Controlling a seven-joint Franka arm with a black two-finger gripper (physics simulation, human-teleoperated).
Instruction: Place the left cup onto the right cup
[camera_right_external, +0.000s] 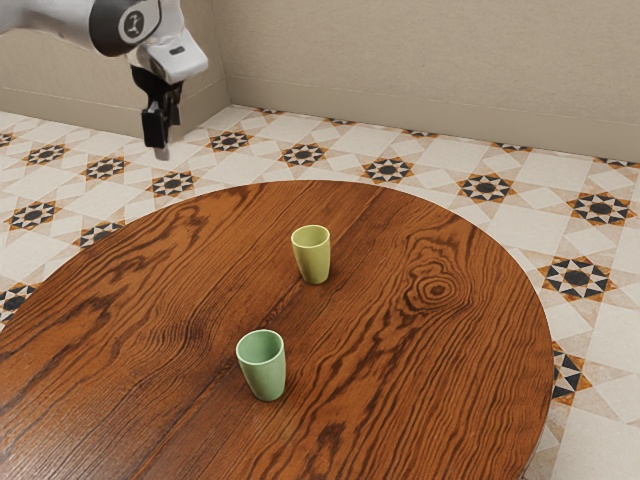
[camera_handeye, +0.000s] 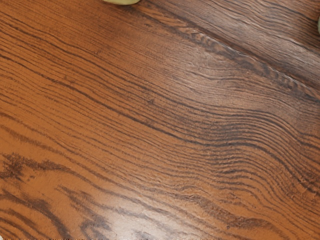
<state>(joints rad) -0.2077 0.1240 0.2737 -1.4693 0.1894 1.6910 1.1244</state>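
You had a patterned tile floor (camera_right_external: 500, 215) spread round the scene, cream with dark star motifs, and a plain beige wall (camera_right_external: 420, 50) rose behind it. The round wooden table (camera_right_external: 420, 390) took up most of the exterior view, its grain strong and reddish brown, with a dark ringed knot (camera_right_external: 437, 292) in the table's top towards the exterior view's right.

Your arm (camera_right_external: 110, 22) came in high beyond the table's far edge, at the exterior view's upper left, white with a grey joint, its last link bent so that the hand pointed straight down. The black gripper (camera_right_external: 157, 135) hung from it well above the table, over the floor tiles just past the table's far rim in that view. You could not tell from these views whether the gripper was spread or pressed together, and it held nothing. The wrist view looked down on bare table grain.

Both cups stood upright on the table, mouths up, apart from each other and well apart from the gripper. The yellow-green cup (camera_right_external: 311, 254) stood near the table's middle. The mint-green cup (camera_right_external: 262, 366) stood nearer the table's front edge and a little towards the exterior view's left. Nothing lay on the table between the two cups, and nothing stood on the table between them and the gripper.
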